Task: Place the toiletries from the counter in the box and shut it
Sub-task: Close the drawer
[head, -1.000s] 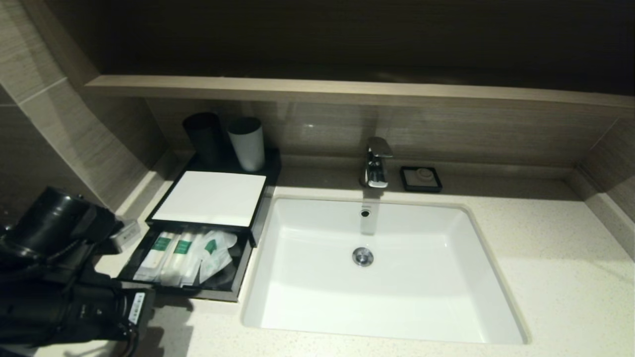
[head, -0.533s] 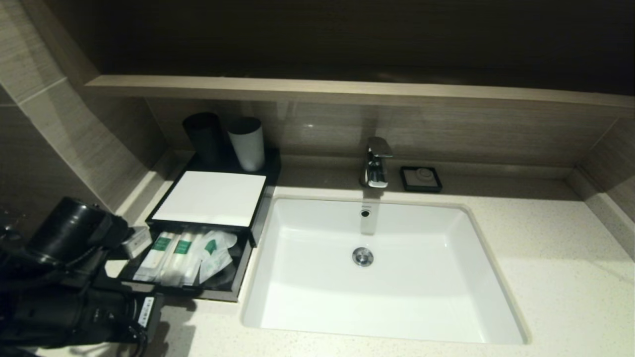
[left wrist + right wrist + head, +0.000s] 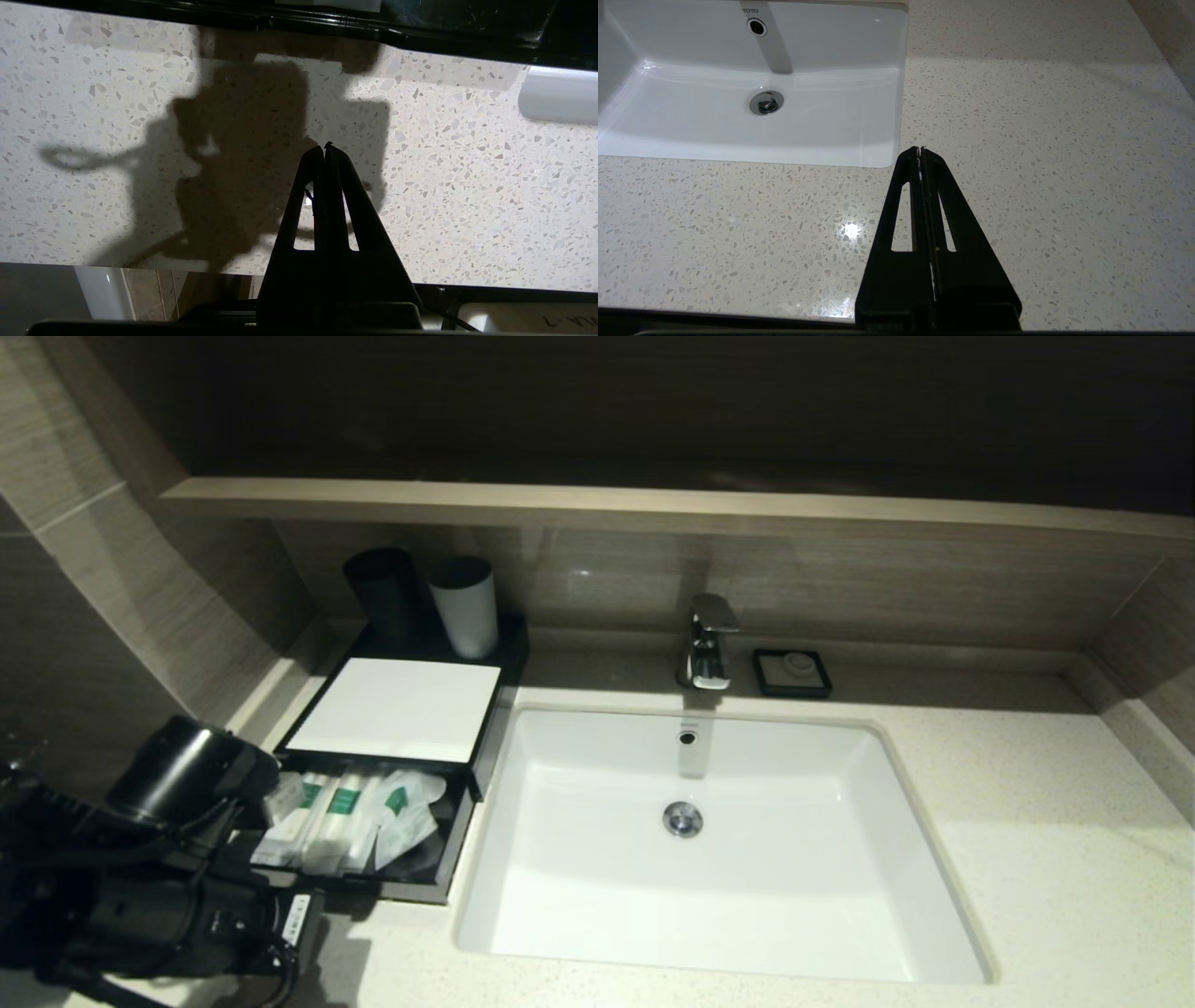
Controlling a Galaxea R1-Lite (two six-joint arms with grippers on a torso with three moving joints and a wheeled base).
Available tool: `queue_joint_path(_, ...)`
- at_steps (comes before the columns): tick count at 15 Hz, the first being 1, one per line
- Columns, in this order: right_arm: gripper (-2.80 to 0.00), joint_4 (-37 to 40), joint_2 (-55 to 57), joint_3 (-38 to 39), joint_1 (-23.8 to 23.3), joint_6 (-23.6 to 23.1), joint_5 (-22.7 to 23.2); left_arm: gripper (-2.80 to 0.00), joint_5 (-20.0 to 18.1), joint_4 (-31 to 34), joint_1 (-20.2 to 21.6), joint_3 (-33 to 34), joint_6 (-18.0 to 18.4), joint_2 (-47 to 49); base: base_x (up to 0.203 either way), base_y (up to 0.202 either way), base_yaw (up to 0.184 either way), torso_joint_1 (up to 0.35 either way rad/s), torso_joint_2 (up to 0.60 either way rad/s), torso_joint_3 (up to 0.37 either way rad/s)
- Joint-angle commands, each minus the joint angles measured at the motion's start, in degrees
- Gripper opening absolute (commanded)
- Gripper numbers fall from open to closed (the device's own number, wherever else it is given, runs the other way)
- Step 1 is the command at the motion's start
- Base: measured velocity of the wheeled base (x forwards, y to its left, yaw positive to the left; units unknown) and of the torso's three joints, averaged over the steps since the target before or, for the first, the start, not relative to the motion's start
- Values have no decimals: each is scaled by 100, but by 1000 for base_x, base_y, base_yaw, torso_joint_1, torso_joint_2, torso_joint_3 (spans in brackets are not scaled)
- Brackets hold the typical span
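The black box (image 3: 485,709) stands left of the sink, a white sheet on its top. Its drawer (image 3: 411,891) is pulled out and holds several white toiletry packets with green labels (image 3: 345,812). My left arm (image 3: 187,896) is at the drawer's front left corner and covers that corner. My left gripper (image 3: 324,147) is shut and empty over the bare speckled counter, with the drawer's black edge (image 3: 373,32) just beyond its tips. My right gripper (image 3: 920,149) is shut and empty over the counter by the sink's front right corner, and it does not show in the head view.
The white sink (image 3: 719,840) fills the middle and also shows in the right wrist view (image 3: 752,107), with a chrome tap (image 3: 708,644) behind. A black cup (image 3: 383,593) and a white cup (image 3: 464,605) stand behind the box. A black soap dish (image 3: 792,672) is by the tap.
My left arm has moved down, closer to the open drawer's front left corner. The drawer and its contents have not moved.
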Motion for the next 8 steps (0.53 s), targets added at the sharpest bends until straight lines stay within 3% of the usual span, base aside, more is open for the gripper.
queue_joint_path(1,-280,2,4,1,1,-1,0,-280,7,-71,50,46,-3,195,0,0,0,0,0,0)
queue_joint_path(8,-280,2,4,1,1,-1,0,-280,-2,-703,182,-31,99,647,0,0,0,0,0,0)
